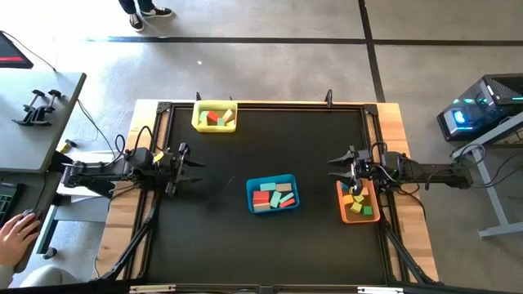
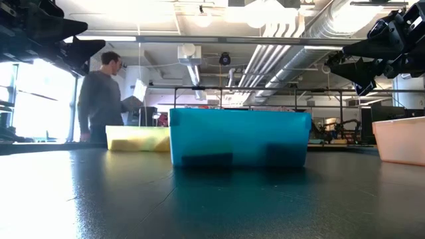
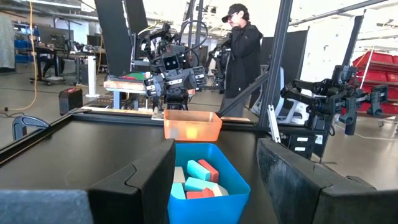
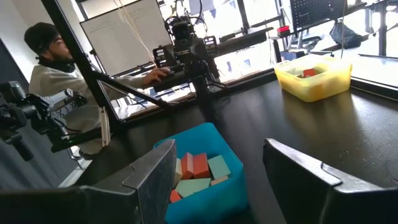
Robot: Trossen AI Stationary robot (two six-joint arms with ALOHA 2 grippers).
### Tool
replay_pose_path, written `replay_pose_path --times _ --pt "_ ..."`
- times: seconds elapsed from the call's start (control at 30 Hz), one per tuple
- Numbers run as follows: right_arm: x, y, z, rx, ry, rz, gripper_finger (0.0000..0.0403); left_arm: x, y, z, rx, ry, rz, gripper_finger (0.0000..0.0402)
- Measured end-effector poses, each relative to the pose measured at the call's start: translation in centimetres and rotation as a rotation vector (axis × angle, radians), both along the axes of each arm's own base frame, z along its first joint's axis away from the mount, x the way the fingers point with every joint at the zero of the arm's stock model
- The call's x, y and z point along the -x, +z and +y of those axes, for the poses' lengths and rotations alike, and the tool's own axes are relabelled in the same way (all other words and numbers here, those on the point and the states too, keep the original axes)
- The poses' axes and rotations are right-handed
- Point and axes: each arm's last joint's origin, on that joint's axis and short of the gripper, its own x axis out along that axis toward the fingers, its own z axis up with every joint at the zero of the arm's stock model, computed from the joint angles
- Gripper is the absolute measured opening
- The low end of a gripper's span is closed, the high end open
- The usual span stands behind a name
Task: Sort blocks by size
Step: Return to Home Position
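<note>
I'm reading this as homing: blocks [image 1: 263, 198] sitting in trays [image 1: 249, 194], left hand [image 1: 193, 166] and right hand [image 1: 338, 167] hovering open, empty, at desk [image 1: 270, 122] sides; only parking remaining.

Most of the black mat [image 1: 212, 237] is bare, so there's loads of room along the near edge and across the left half. Only the blue tray [image 1: 272, 177] sits mid-table, with the yellow tray [image 1: 196, 119] against the far edge and the orange tray [image 1: 360, 220] by the right edge, all apart from each other. The left gripper [image 1: 198, 171] and right gripper [image 1: 333, 167] hang at the sides, fingers spread, the blue tray roughly between them.
</note>
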Motion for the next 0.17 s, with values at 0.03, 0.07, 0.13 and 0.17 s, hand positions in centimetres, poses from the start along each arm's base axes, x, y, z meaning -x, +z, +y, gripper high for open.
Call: replay_pose_path --times 0.03,0.07,0.13,0.17 --pt "0.0 0.0 0.0 0.0 0.0 0.0 0.0236 0.0 0.0 0.0 0.0 0.0 0.0 0.0211" --pt "0.0 0.0 0.0 0.0 -0.001 0.0 0.0236 0.0 0.0 0.0 0.0 0.0 0.0 0.0211" --pt "0.0 0.0 0.0 0.0 0.0 0.0 0.0236 0.0 0.01 0.0 0.0 0.0 0.0 0.0211" --pt "0.0 0.0 0.0 0.0 0.0 0.0 0.0236 0.0 0.0 0.0 0.0 0.0 0.0 0.0211"
